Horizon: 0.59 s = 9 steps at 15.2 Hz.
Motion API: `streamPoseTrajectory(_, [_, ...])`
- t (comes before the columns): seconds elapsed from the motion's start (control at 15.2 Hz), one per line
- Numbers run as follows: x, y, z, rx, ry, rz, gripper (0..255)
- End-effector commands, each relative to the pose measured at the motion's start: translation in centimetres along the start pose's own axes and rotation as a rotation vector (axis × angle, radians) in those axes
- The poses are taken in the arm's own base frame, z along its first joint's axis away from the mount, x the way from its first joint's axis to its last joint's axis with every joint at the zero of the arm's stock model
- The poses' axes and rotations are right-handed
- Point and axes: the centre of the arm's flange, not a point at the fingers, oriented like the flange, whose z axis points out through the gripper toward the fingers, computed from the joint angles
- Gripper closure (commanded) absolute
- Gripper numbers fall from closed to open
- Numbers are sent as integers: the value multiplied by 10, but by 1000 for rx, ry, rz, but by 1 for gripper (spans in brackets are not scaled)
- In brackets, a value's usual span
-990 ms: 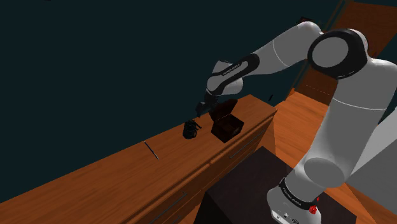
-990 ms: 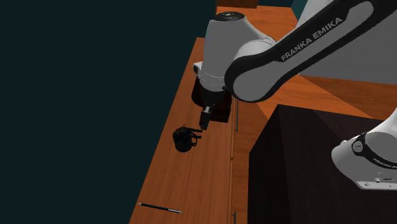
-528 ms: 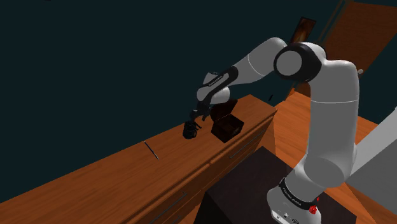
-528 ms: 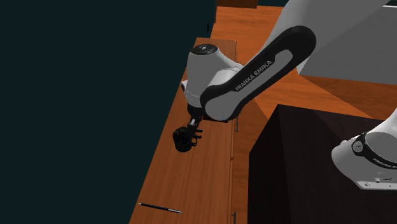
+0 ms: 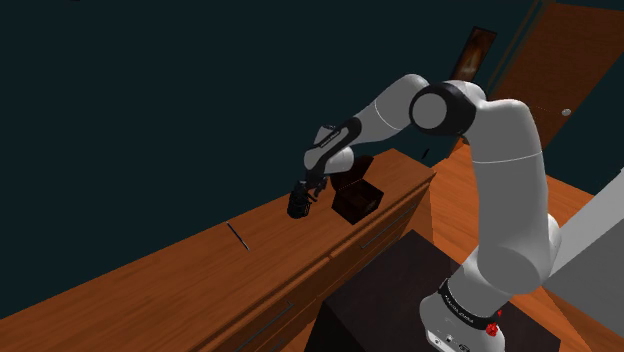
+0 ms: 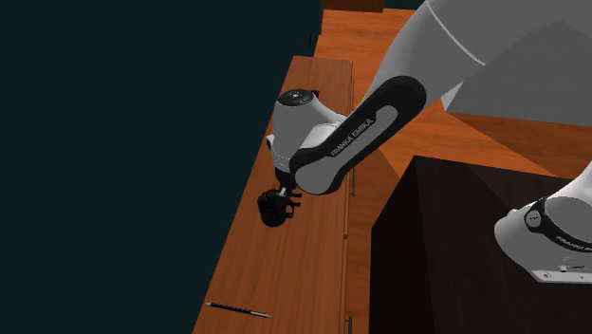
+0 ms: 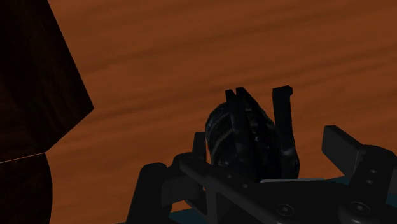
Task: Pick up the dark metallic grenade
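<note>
One dark grenade (image 5: pixel 298 205) sits on the wooden desk (image 5: pixel 180 285) near a dark box (image 5: pixel 357 199), and the pincer (image 5: pixel 307 190) hangs low over it, fingers apart and flanking it untouched, seemingly placed for closing.

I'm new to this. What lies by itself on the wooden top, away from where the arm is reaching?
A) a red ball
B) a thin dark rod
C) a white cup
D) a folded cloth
B: a thin dark rod lies alone on the wooden top, well apart from the dark grenade and the dark box, which sit close together where the arm reaches down.
</note>
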Motion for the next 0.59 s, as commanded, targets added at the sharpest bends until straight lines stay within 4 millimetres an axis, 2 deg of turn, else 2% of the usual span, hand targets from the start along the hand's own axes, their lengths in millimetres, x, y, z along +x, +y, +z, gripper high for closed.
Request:
streamPoseTrajectory(0.0, [-1, 1, 15, 0, 0, 0, 0])
streamPoseTrajectory(0.13, [-1, 1, 15, 0, 0, 0, 0])
streamPoseTrajectory(0.2, [-2, 1, 15, 0, 0, 0, 255])
streamPoseTrajectory(0.53, [-2, 1, 15, 0, 0, 0, 255])
